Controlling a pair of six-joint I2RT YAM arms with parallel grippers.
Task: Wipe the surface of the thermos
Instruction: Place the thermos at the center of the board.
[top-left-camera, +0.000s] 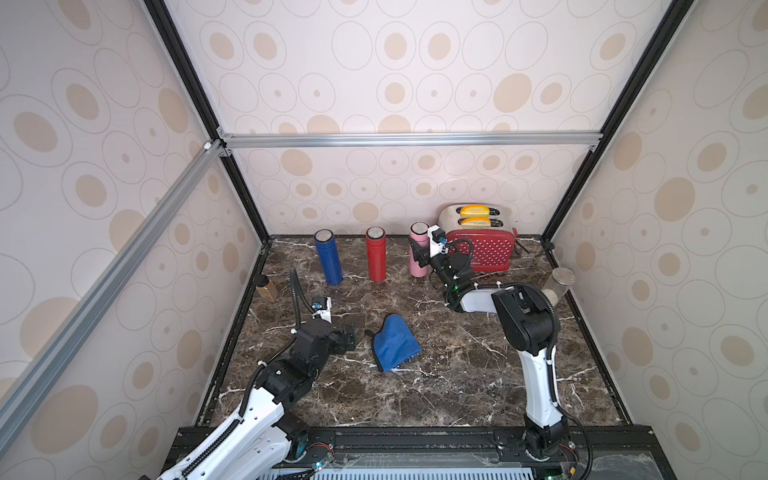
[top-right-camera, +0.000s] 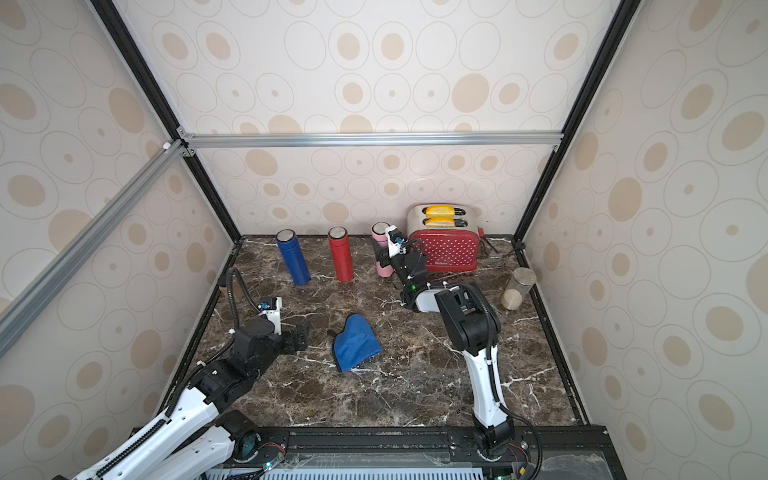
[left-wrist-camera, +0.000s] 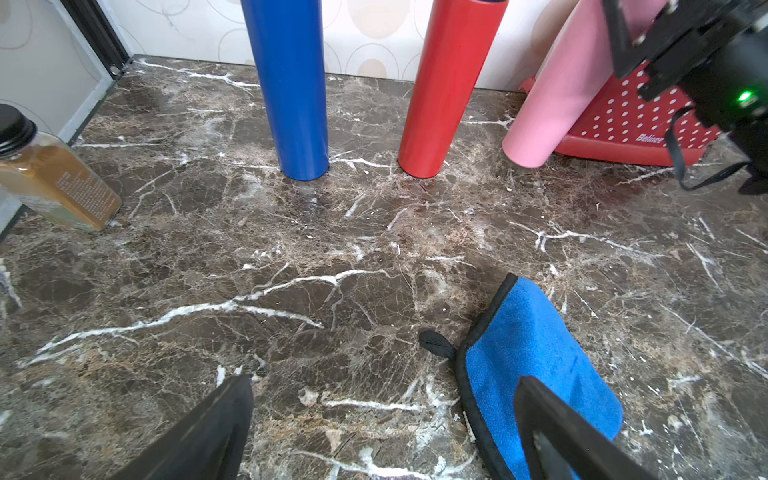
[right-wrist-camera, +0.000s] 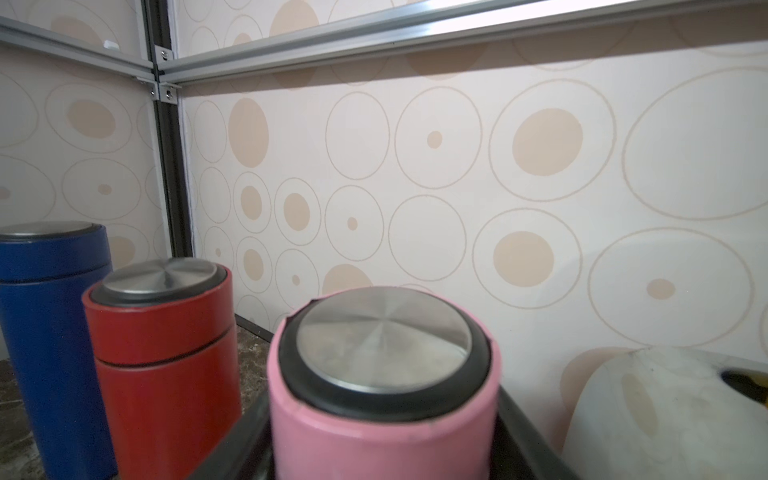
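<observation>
Red toaster (left-wrist-camera: 623, 120) reads "Belinee". Right gripper (top-left-camera: 419, 252), arm stretched back, fingers clamped on pink thermos (right-wrist-camera: 374, 444). Left gripper (left-wrist-camera: 384, 395) low near blue cloth (left-wrist-camera: 536, 345), fingers apart.

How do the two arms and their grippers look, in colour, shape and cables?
The left arm and right arm have white link shells and black joints. A black ribbed hose loops by the left one; a thin black cable with white ties runs along the right one, where a green light glows. The left gripper and right gripper have flat black fingers.
</observation>
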